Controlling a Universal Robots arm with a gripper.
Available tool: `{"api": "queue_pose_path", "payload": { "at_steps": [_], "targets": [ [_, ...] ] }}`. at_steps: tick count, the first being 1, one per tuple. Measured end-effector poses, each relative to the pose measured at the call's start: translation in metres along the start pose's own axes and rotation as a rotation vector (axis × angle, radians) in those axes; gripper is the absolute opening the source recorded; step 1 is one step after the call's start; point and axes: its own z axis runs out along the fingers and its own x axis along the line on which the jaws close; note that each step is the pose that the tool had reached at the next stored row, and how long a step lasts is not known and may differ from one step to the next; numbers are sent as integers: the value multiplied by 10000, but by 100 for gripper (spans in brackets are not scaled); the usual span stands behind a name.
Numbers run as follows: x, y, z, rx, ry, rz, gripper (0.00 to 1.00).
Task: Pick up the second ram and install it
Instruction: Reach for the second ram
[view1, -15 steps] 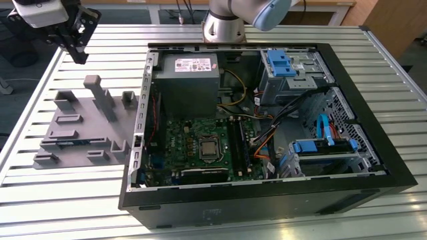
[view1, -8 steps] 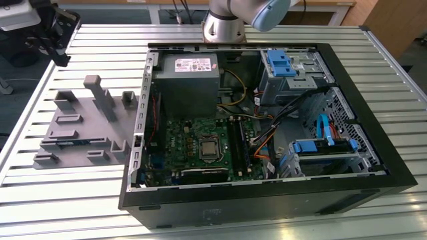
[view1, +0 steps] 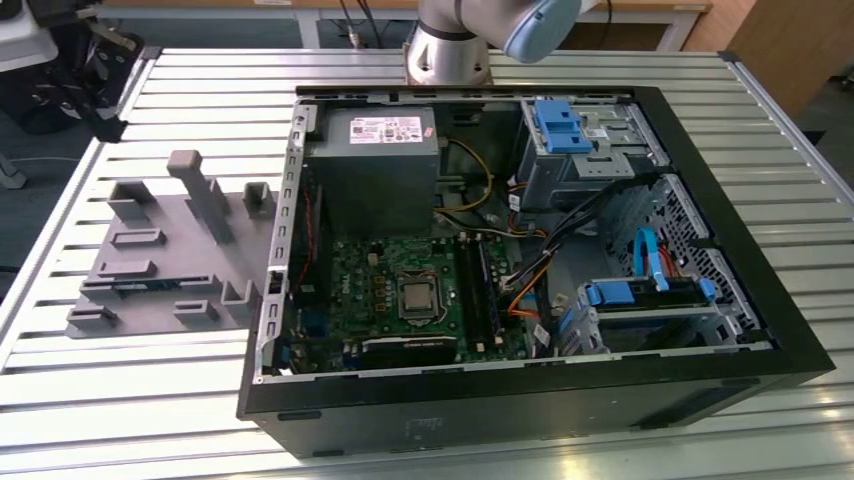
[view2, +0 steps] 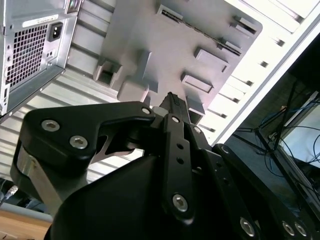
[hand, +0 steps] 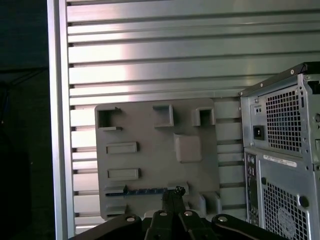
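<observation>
The second ram (hand: 142, 190) is a thin blue-green stick standing on edge in a slot of the grey tray (hand: 150, 125). In the exterior view the ram (view1: 138, 284) shows as a bluish strip in the tray (view1: 160, 250), to the left of the open computer case (view1: 534, 390). My gripper (hand: 173, 193) hangs well above the tray, its dark fingertips together near one end of the stick and holding nothing. In the second wrist view the gripper (view2: 172, 98) points down at the tray (view2: 165, 45) with its fingers shut. The green motherboard (view1: 387, 285) lies inside the case.
The case stands on a slatted metal table (view1: 134, 400), with its rear panel (hand: 285, 150) next to the tray. Inside it are a grey power supply (view1: 374, 170), orange and black cables (view1: 534, 270) and blue drive brackets (view1: 561, 125). The arm's base (view1: 447, 50) stands behind the case.
</observation>
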Motion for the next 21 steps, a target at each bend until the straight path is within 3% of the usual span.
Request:
{"api": "queue_pose_path", "payload": {
  "at_steps": [21],
  "targets": [
    [218, -133, 3, -1, 0, -13, 11]
  ]
}}
